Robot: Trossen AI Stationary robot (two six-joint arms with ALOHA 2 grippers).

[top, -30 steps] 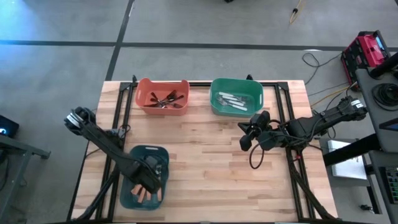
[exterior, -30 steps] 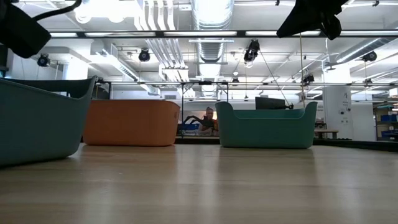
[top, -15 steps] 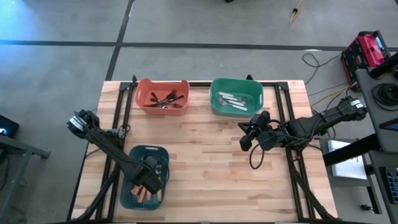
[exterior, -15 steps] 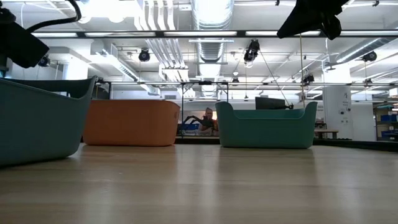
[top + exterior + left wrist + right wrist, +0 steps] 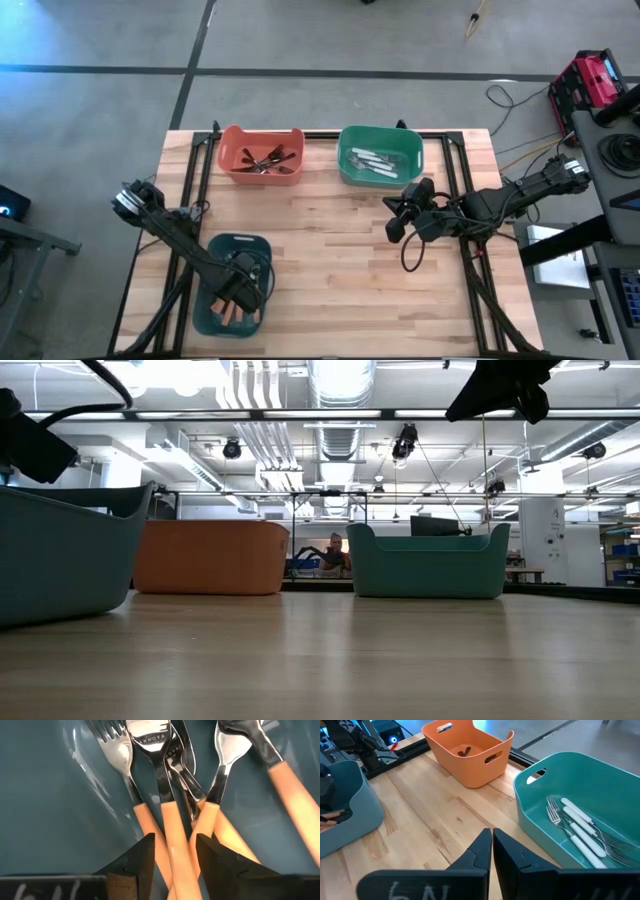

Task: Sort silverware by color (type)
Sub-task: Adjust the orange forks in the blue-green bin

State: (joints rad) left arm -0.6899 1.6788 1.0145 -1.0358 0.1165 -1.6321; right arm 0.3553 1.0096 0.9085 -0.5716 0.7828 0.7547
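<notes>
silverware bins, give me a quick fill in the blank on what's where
1. The orange-handled silverware lies in the dark ____ bin.
2. The white-handled forks lie in the ____ bin.
3. The left claw is ____, astride an orange handle.
4. The black silverware lies in the ____ bin.

Answers: blue; green; open; orange

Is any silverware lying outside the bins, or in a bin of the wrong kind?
Nothing stands out. Orange-handled pieces lie in the dark teal bin, black ones in the orange bin, white-handled forks in the green bin. The table shows no stray pieces.
</notes>
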